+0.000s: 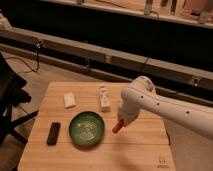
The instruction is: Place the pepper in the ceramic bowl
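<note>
Tool (119, 122) at the end of the white arm (165, 107), largely masked by the arm's rounded wrist. It appears pressed onto the upper end of the small, tapered red-orange pepper (116, 128), which hangs slanted from it with its tip pointing toward 7 o'clock. The pepper is just outside the rim of the round, shallow, glossy green ceramic bowl (73, 131), at the bowl's 3 o'clock and not yet over the basin. The tip is clear of the pale wooden bench (140, 145).

Hazards, as judged:
1. **Early release.** Let go at this spot, the pepper would land on the bench beside the bowl, or strike the rim and roll away.
2. **Low carry.** If the tool travels toward 9 o'clock with too little height, the hanging tip may catch the rim. That could shove the bowl or twist the pepper out of the grip.
3. **Thin hold.** Only the pepper's end seems gripped, so a quick sweep could swing it loose.
4. **Neighbours.** The small white bottle-like item (104, 97), at the bowl's 1 o'clock, lies on its side near the wrist and could be knocked. An overshoot would carry toward the flat black rectangular object (53, 133) at 9 o'clock. The flat white packet (69, 100) at 11 o'clock lies apart from the path.
</note>
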Motion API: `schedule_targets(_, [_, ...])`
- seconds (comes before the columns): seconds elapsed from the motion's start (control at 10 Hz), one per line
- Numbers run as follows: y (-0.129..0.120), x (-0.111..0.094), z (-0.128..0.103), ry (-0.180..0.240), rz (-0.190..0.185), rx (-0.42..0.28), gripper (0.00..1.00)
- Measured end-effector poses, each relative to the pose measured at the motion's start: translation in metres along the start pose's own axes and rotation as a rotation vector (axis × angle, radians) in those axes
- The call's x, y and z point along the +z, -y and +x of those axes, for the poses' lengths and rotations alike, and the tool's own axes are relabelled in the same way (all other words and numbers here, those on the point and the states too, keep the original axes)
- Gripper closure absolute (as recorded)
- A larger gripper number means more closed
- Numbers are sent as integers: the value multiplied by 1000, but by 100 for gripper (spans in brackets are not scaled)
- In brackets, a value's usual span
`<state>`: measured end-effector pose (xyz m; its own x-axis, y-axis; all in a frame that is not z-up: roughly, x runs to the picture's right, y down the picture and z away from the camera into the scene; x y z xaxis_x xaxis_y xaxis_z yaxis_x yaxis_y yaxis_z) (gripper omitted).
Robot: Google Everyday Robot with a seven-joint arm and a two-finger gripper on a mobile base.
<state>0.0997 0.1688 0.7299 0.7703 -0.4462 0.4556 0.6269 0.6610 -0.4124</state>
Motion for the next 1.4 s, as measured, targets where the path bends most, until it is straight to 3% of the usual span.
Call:
schedule_targets(0.4, [29,4,-23,5,16,-57,100])
schedule_targets(0.8, [43,4,-31,11,16,-106,100])
schedule_targets(1.1, [77,8,-58,21,26,-150,100])
schedule_targets(1.4, [83,10,-59,29,22,-179,100])
